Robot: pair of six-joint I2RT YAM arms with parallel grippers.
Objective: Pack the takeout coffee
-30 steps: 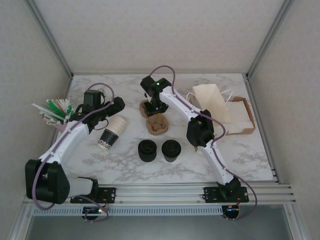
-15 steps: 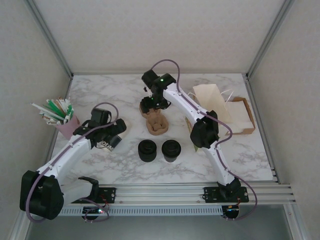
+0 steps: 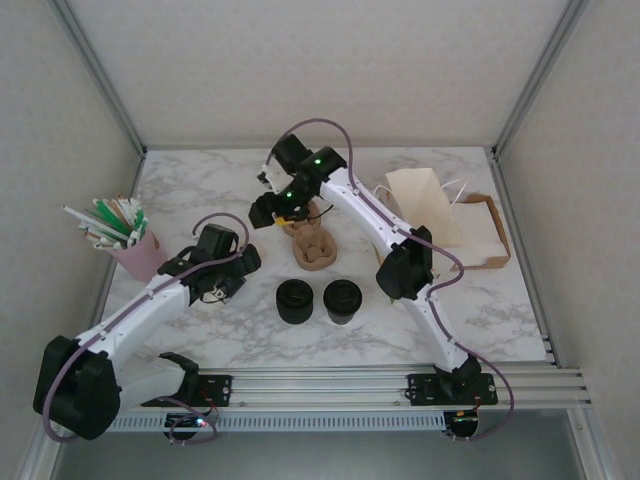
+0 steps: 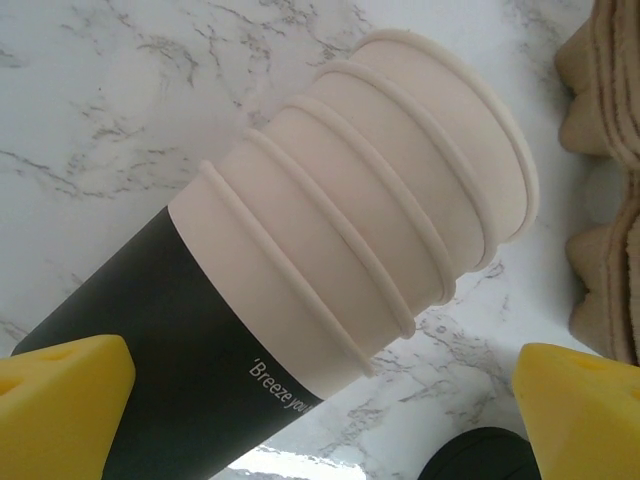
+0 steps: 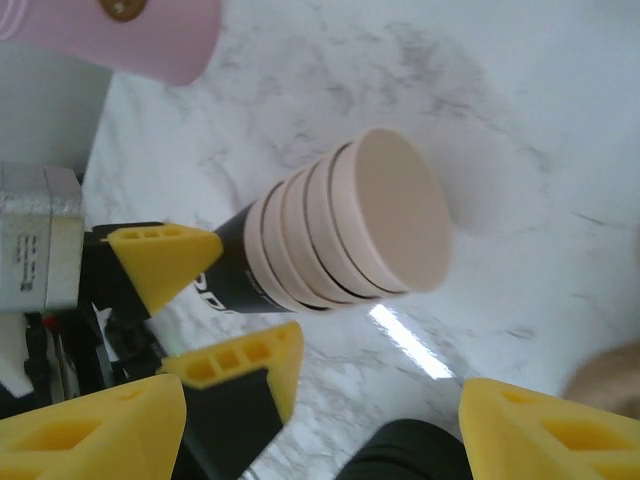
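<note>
We record the left gripper (image 4: 320,400), jaws wide apart astride the stack of lidless cups (image 4: 370,210) lying sideways, likely to lift it; right gripper (image 5: 320,440) apart, empty; takeout coffee (image 3: 342,300) upright, untouched.

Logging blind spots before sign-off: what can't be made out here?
Top view: left gripper covers most of the lying stack of cream-rimmed dark paper cups.
Left wrist view: its white print wraps out of sight round the cup wall.
Top view: two black round plastic tops, too small to tell which caps a cup.
</note>
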